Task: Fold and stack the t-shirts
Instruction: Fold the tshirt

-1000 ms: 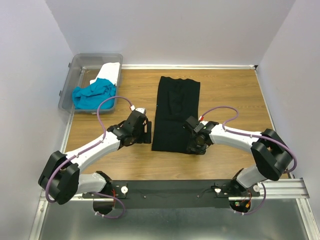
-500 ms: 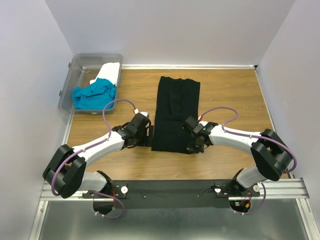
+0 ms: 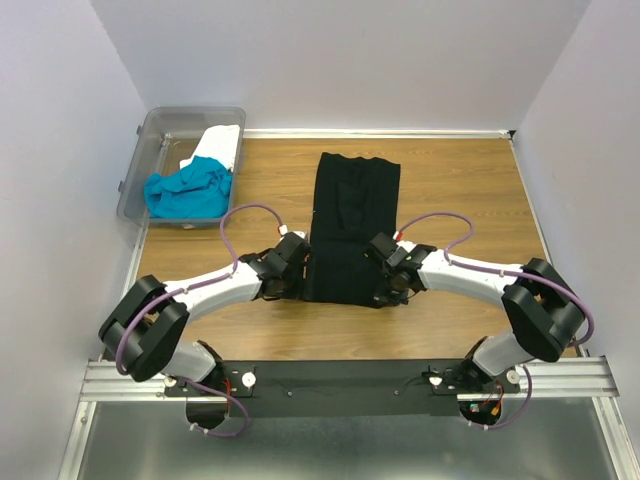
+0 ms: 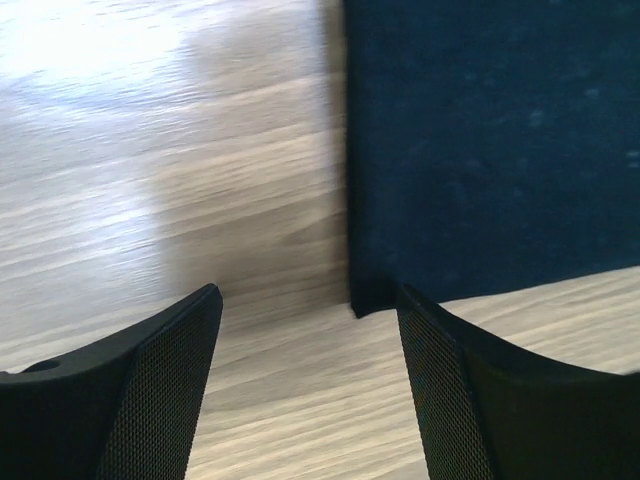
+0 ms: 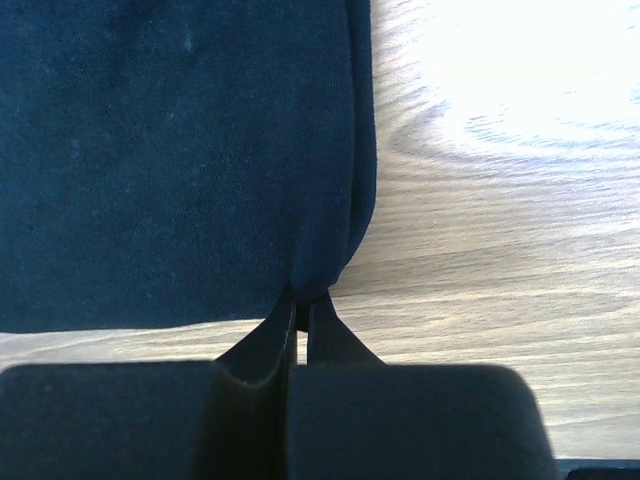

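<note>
The black t-shirt (image 3: 350, 225) lies on the table folded into a long strip. My right gripper (image 3: 388, 292) is shut on its near right corner (image 5: 335, 262). My left gripper (image 3: 297, 280) is open, just left of the strip's near left corner (image 4: 372, 295), which lies between the fingertips close to the right finger (image 4: 470, 370). The turquoise t-shirt (image 3: 185, 192) and the white t-shirt (image 3: 220, 143) lie crumpled in the clear bin.
The clear plastic bin (image 3: 148, 160) stands at the back left, partly off the wooden table (image 3: 470, 190). White walls close in the left, back and right sides. A metal rail (image 3: 560, 375) runs along the near edge.
My left gripper has moved right, up to the near left corner of the black strip. The right gripper has stayed on its corner.
</note>
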Robot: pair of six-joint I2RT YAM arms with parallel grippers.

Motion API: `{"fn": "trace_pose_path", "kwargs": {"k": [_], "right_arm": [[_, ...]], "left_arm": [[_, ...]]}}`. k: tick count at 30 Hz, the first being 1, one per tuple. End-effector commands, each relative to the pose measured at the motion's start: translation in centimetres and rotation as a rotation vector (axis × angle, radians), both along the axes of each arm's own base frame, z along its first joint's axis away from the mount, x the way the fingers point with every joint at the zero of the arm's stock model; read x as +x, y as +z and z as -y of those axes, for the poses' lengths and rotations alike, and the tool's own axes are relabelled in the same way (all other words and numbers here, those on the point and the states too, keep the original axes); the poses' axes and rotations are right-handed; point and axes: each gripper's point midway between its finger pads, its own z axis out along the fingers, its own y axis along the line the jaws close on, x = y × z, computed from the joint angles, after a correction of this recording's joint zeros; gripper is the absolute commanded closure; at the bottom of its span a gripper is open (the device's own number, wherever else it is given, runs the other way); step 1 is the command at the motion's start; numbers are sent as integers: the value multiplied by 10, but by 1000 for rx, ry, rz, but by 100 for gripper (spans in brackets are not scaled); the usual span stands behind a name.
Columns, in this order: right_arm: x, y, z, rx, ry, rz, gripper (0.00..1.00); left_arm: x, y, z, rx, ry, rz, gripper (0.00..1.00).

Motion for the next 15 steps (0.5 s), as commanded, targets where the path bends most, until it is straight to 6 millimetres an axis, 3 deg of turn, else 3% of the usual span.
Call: {"fn": "trace_pose_path", "kwargs": {"k": [1, 8, 15], "right_arm": [[-31, -32, 40, -171, 42, -99, 99], [-30, -28, 40, -159, 60, -85, 100], [-31, -24, 42, -151, 74, -69, 99]], "left_arm": [[-3, -4, 13, -12, 9, -27, 24], [-10, -11, 20, 34, 6, -54, 31], [-29, -27, 10, 125, 23, -107, 35]]}}
